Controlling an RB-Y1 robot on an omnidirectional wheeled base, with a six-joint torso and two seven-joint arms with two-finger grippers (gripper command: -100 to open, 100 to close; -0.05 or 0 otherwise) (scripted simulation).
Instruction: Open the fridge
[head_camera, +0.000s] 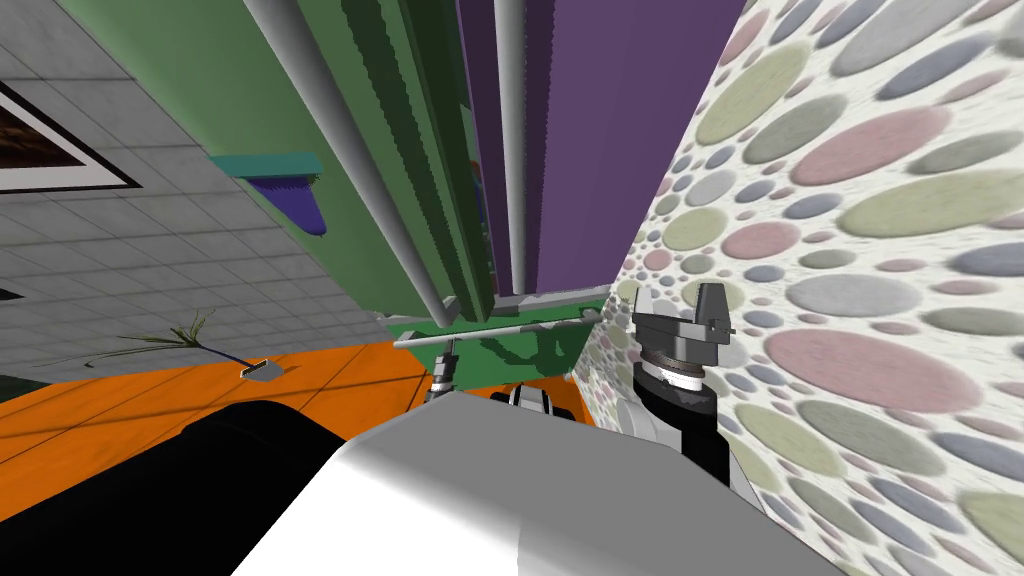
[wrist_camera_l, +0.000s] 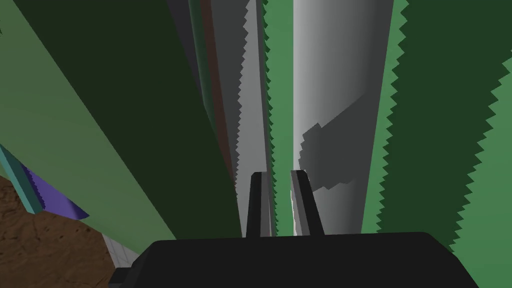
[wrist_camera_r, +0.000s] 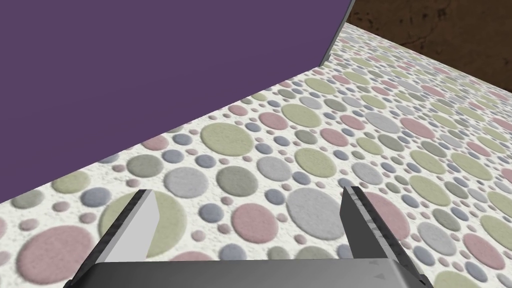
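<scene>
The fridge has a green door (head_camera: 230, 80) with a long grey bar handle (head_camera: 350, 150) and a purple door (head_camera: 620, 120) beside it. A shorter grey bar (head_camera: 500, 330) crosses below them. My left gripper (head_camera: 445, 375) sits at this shorter bar. In the left wrist view its fingers (wrist_camera_l: 257, 200) stand almost together, so the left gripper (wrist_camera_l: 279, 200) is shut, with a strip of green panel in the slit. The shorter bar lies just beside one finger and carries the gripper's shadow. My right gripper (head_camera: 690, 310) (wrist_camera_r: 250, 220) is open, facing the spotted wall (wrist_camera_r: 350, 150).
The spotted wall (head_camera: 860, 250) runs close along the fridge's purple side. A teal shelf (head_camera: 270, 165) with a purple bracket juts out beyond the green door. The orange floor (head_camera: 150, 400) has a small grey object (head_camera: 262, 370) with thin leaves lying on it.
</scene>
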